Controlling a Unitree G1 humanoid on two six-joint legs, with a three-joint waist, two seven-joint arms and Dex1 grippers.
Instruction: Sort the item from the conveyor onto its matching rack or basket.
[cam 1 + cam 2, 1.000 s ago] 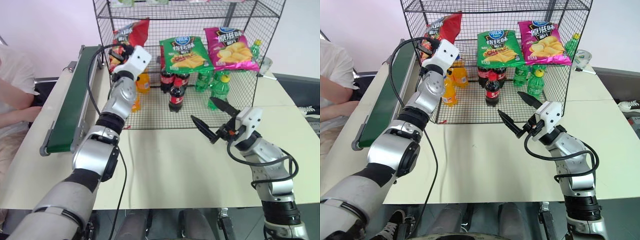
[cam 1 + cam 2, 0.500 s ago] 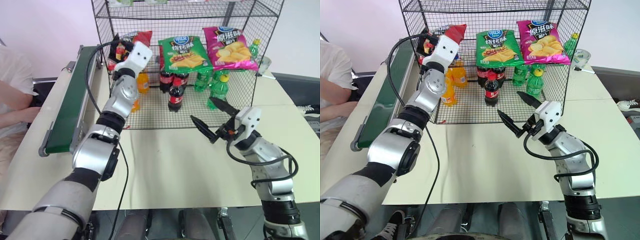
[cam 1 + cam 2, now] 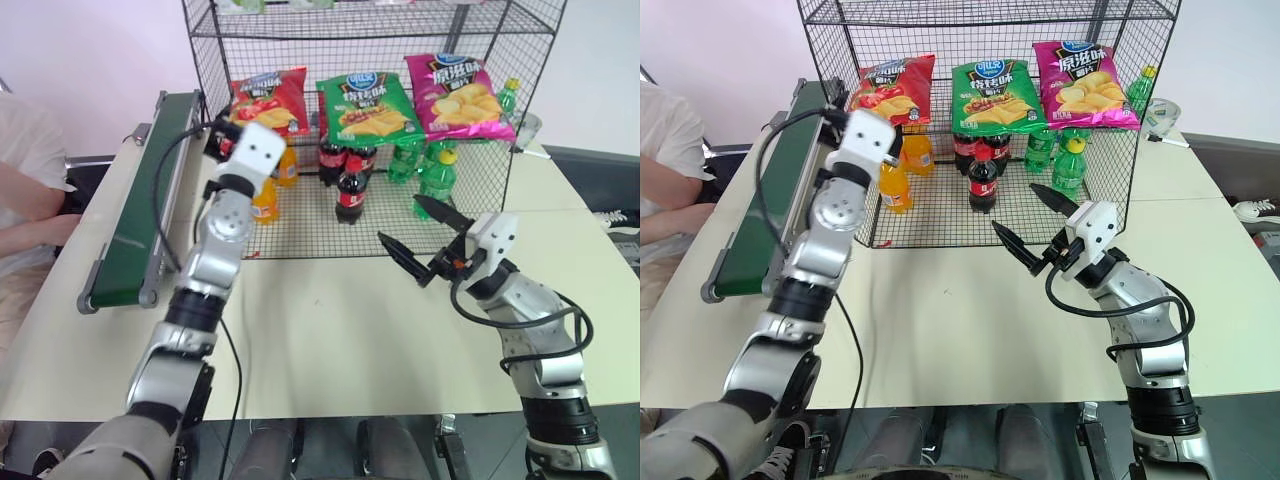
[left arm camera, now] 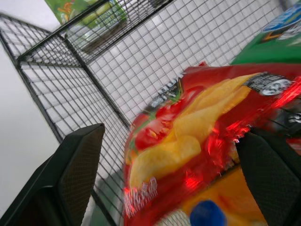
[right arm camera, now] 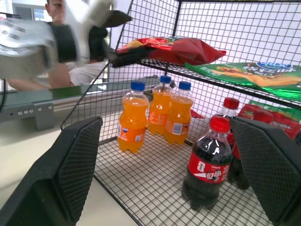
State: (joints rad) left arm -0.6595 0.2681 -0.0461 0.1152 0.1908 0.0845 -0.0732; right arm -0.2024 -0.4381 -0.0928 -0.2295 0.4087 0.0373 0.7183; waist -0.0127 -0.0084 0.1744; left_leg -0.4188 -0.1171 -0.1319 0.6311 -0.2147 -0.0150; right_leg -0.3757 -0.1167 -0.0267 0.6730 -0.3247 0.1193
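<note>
Red chip bag [image 3: 270, 98] lies on the sloped upper shelf of the rack [image 3: 375, 30], upper left of frame, leftmost in a row with the green bag [image 3: 366, 106] and magenta bag [image 3: 459, 96]; off the conveyor [image 3: 140, 215] at far left. Looks placed.

Handling, judged: light, air-puffed, crinkly foil, soft and slippery, chips inside fragile. Best pinched at a flat sealed edge or a corner, lightly, not squeezed across the middle.

Orientation: long axis runs up the shelf slope; logo end toward the back and top of frame, bottom seam toward the front edge, printed face up.

Left gripper [image 3: 222, 140] just below and in front of the bag, jaws wide, holding nothing. Right gripper [image 3: 425, 240] over the tabletop [image 3: 330, 340], centre right, jaws wide, empty.
</note>
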